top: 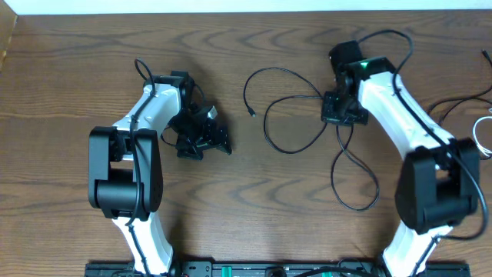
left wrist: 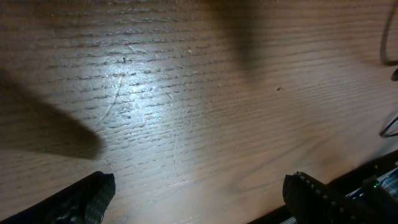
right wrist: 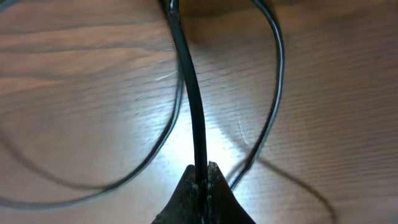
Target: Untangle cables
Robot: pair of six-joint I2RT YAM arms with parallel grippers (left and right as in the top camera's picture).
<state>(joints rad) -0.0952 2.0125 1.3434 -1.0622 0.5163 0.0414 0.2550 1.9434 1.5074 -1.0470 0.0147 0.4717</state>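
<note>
right claw (right wrist: pixel 203 173) pinching cable (right wrist: pixel 194 106), left claw (left wrist: pixel 199 188) spread

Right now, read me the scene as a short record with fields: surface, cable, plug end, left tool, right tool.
surface: brown wood-grain table
cable: thin black flexible cable, lying in loose loops right of the table's centre
plug end: small plug, lying free on the wood between the two arms
left tool: left tool, open, holding nothing, over bare wood
right tool: right tool, shut on the cable, one strand running straight out from its tips
</note>
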